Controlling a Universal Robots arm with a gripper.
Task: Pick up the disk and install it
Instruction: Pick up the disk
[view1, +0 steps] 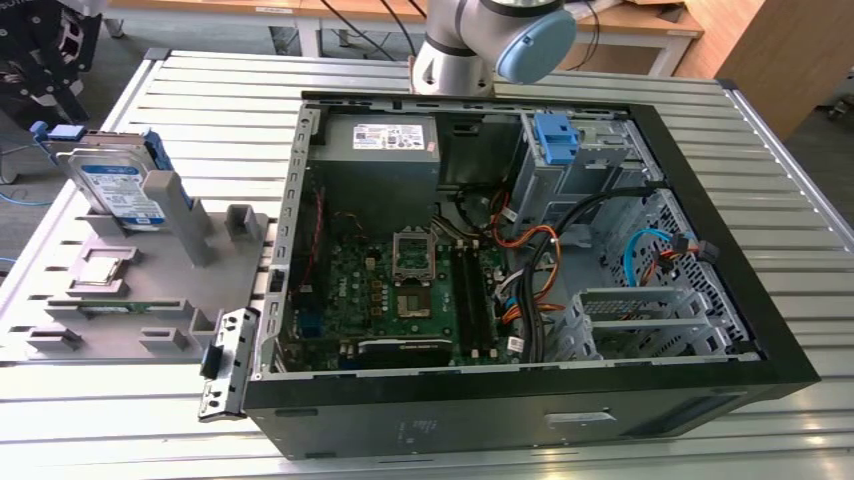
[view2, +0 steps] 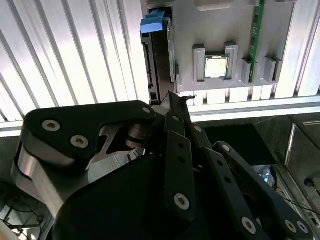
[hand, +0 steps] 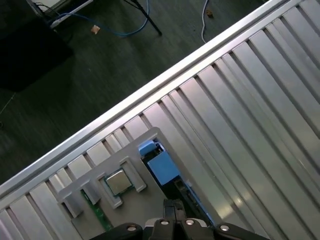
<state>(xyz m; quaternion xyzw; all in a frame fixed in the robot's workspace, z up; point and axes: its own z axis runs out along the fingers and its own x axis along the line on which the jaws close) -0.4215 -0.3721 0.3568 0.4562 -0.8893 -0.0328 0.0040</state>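
Silver with a blue bracket, the disk (view1: 118, 185) stands on edge in a grey fixture (view1: 167, 295) on the slatted table (view1: 747, 120). In the exterior view it is at about ten o'clock from the open case (view1: 534, 400). In both wrist views the gripper (view2: 176, 98) (hand: 173, 204) hangs over the fixture, nearest the disk. We see its fingers drawn together, with nothing between them. A chip (view2: 216, 67) sits just beside the disk. The arm (view1: 487, 40) rises at twelve o'clock of the case.
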